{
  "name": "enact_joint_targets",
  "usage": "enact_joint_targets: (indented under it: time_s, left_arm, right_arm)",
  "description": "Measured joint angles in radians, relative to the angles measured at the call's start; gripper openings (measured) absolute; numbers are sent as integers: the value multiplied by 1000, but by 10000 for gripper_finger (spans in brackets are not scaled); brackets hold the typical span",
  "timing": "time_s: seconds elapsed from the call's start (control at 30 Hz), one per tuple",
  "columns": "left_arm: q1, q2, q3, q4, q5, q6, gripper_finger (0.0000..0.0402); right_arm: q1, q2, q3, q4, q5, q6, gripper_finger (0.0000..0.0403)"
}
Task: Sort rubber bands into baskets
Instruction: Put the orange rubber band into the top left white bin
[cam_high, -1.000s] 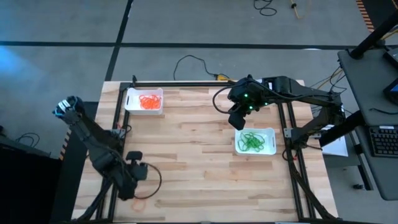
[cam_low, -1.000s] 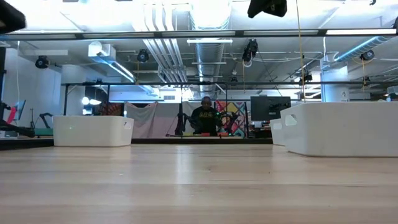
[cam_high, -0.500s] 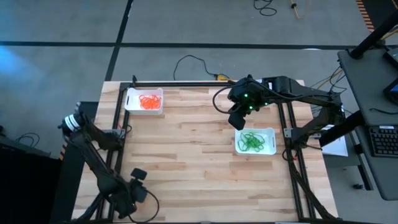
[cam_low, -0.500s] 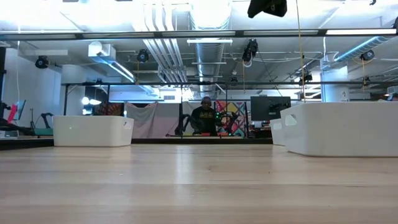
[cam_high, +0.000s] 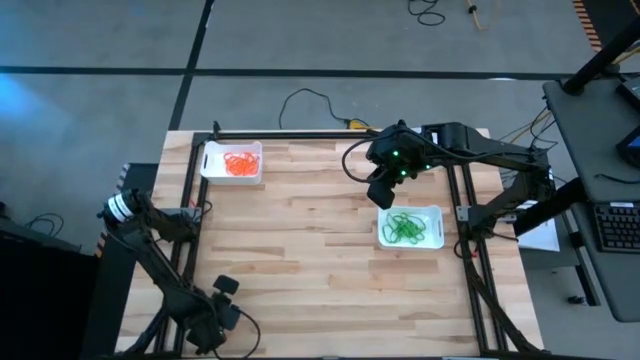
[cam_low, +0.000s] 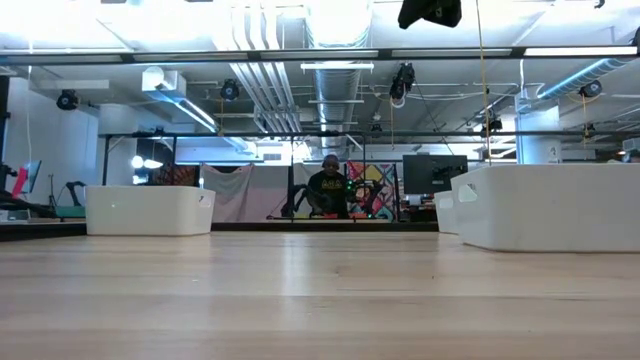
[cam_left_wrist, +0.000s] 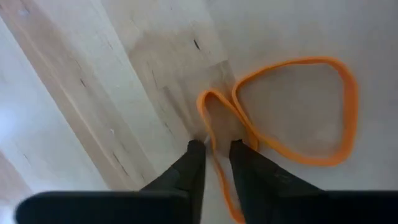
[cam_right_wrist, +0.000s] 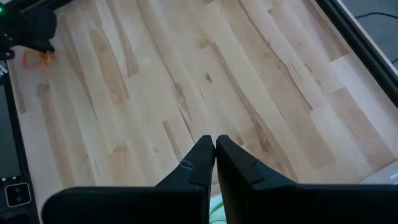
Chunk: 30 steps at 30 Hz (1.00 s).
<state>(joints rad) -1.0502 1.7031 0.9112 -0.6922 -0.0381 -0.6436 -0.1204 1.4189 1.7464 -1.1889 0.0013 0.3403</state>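
An orange rubber band lies twisted on the wooden table near its front left corner. My left gripper points down at it, narrowly open, with one strand between the fingertips; it also shows in the high view. My right gripper is shut and empty, hovering beside the far edge of the basket of green bands. A basket with orange bands stands at the far left. A third basket shows in the low view, partly hidden behind the one with green bands.
Black frame rails run along the table's left and right sides. A black cable lies behind the far edge. In the low view three baskets show, one at the left and two at the right, and a person sits in the room beyond.
My left arm has swung its gripper toward the table's near edge, down at the front left corner over the orange band. My right arm has kept still.
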Motion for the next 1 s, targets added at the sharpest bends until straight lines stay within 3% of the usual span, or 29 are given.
enact_joint_targets:
  time_s: [0.17,0.43,0.6,0.8,1.0]
  left_arm:
    - [3,-6,-1,11,8,-29,7]
    - [51,-85,-8,-40,-14,-31,0]
    - [132,-235,-7,-140,-132,-31,0]
    - [333,-467,-5,-178,-322,-22,0]
    - [721,-608,6,-193,-400,74,0]
  right_arm:
    - [0,0,0,0,0,0,13]
    - [0,0,0,1,0,0,13]
    - [0,0,0,1,0,0,13]
    - [0,0,0,0,0,0,13]
    - [0,0,0,1,0,0,13]
